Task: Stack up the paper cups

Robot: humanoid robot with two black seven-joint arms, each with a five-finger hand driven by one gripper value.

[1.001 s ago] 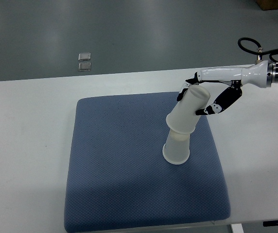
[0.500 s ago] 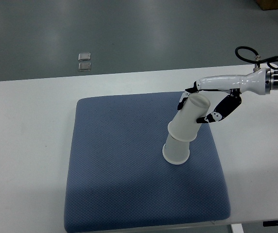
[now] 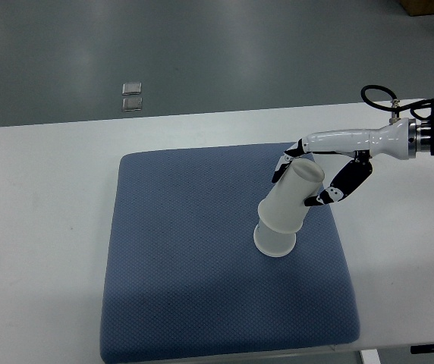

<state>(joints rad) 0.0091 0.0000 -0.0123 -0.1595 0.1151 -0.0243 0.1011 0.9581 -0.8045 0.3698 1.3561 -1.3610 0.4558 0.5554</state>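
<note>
upper paper cup point(image 3: 291, 197), gripped by closed right hand point(image 3: 316, 176), is partly sleeved, tilted, over lower cup point(image 3: 275, 240); seating and release judged outstanding.

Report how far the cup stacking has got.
Done: the upper cup is already over the lower cup on the blue mat. In hand: the right hand grips the upper cup, which is tilted and not fully seated. Left: straighten it, push it down, let go.
</note>
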